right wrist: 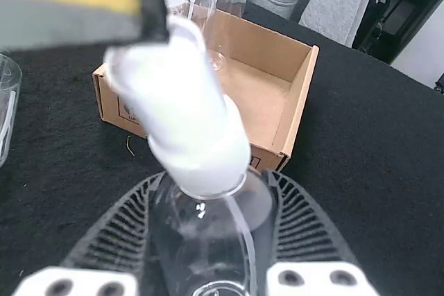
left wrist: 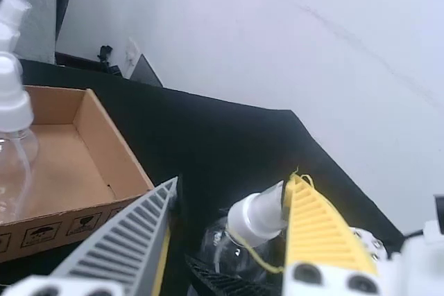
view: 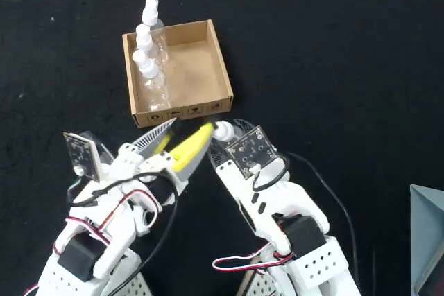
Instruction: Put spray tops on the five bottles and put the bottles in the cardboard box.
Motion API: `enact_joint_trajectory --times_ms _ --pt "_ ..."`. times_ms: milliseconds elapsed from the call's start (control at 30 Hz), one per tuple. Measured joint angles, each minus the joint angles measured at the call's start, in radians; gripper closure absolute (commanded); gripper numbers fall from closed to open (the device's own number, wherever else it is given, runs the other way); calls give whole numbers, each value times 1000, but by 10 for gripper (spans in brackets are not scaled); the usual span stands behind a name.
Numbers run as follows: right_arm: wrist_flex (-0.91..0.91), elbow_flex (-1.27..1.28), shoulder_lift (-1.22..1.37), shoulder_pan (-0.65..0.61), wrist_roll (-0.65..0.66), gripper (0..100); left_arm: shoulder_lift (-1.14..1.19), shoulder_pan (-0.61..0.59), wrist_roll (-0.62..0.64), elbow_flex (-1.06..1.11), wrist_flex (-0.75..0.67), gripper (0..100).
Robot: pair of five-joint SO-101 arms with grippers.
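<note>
High view count, for anyone tallying: one cardboard box (view: pixel 184 110) on the black table (view: pixel 347 67). I make it three bottles (view: pixel 156 88) standing inside, lined up along one side wall, all wearing white spray tops (view: pixel 143 36). They're packed tight, so it's a squinty count. — A

Left wrist view backs that up, three white heads in a row at that wall. Then there's a fourth bottle (right wrist: pixel 201 254) outside the box, just in front of its front wall, with a spray top (right wrist: pixel 187 129) sitting on its neck. Can't tell if it's seated all the way. So four bottles and four tops I'd swear to. — B

What about the clear object (right wrist: pixel 5 102) at the edge of the right wrist view? — A

No idea whether that's a bottle, honestly. — B

And the two grippers? — A

The right gripper (right wrist: pixel 211 184) is clamped on the fourth bottle's body, with a ribbed finger pressed to each side and the neck aimed at the box. The left gripper (view: pixel 191 127) is partly open. Its yellow finger (left wrist: pixel 316 233) touches the side of that spray top. Its grey finger (left wrist: pixel 128 240) stands well off on the other side, so it isn't squeezing anything. — B
</note>
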Motion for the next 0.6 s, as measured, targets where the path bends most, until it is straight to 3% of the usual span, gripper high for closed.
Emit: enact_joint_trajectory --times_ms 600 --pt "0 0 0 -2 0 900 9 -83 41 0 0 780"
